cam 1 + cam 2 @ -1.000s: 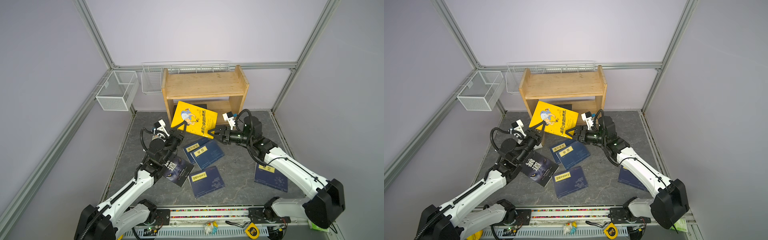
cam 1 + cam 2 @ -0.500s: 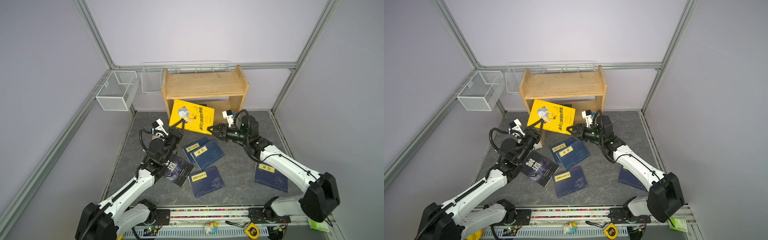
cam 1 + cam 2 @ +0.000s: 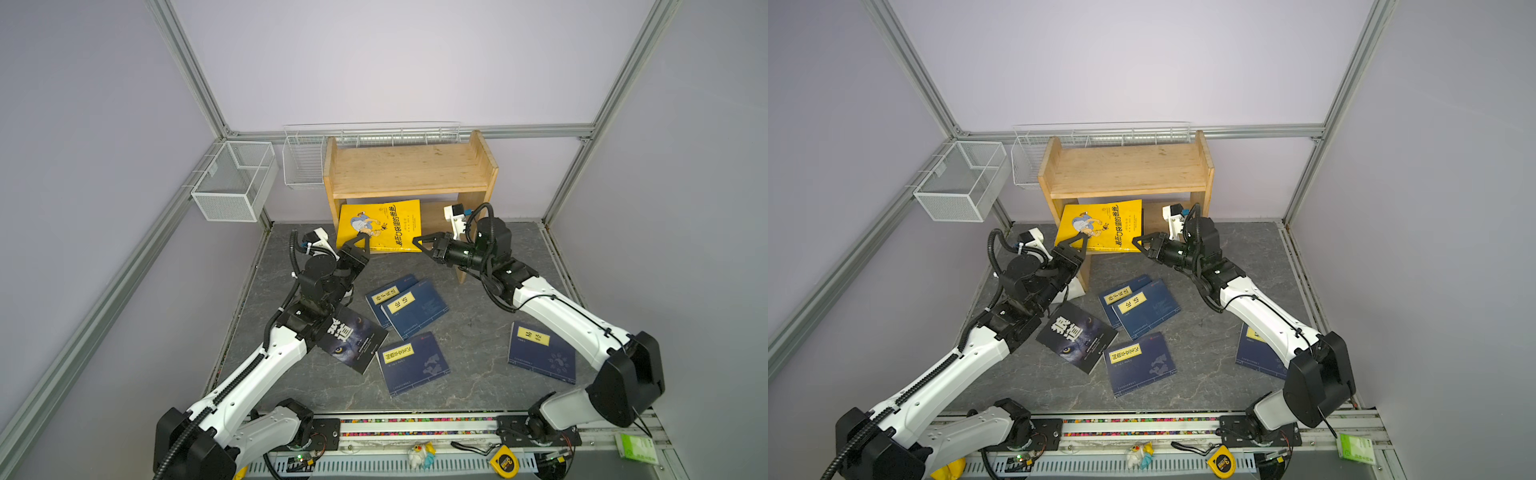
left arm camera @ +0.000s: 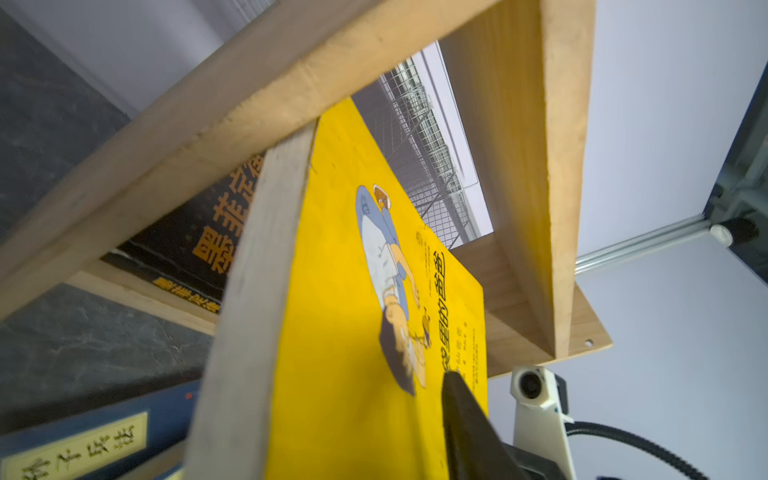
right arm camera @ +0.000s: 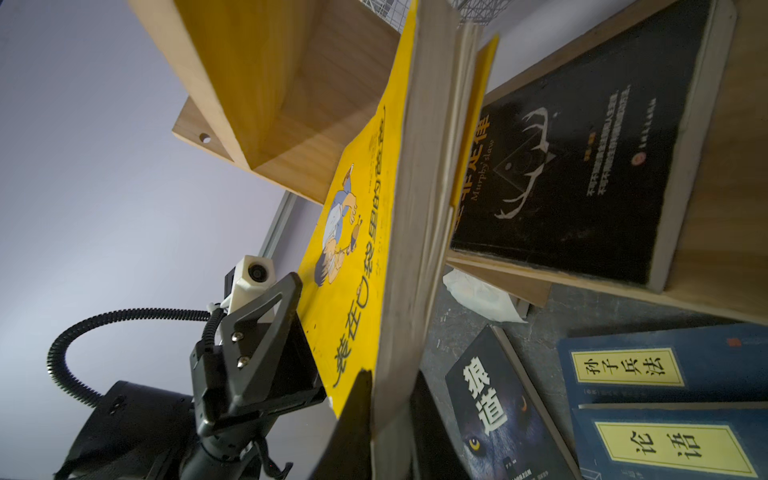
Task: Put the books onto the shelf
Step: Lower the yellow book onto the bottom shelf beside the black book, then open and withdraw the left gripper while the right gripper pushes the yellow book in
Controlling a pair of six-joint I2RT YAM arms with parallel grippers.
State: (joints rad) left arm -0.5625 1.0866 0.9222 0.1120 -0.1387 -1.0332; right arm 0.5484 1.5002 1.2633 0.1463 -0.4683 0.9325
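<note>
The yellow book (image 3: 380, 226) is held roughly flat, cover up, in the mouth of the wooden shelf's (image 3: 409, 170) lower compartment. The right gripper (image 3: 417, 243) has its jaws clamped on the book's lower right corner. The left gripper (image 3: 358, 241) sits at the lower left corner, 1 finger (image 4: 461, 415) above the cover; whether its jaws grip I cannot tell. A black book (image 5: 582, 166) lies flat inside beneath it. 4 navy books (image 3: 415, 309) and a black wolf-cover book (image 3: 353, 338) lie on the surface (image 3: 469, 332).
</note>
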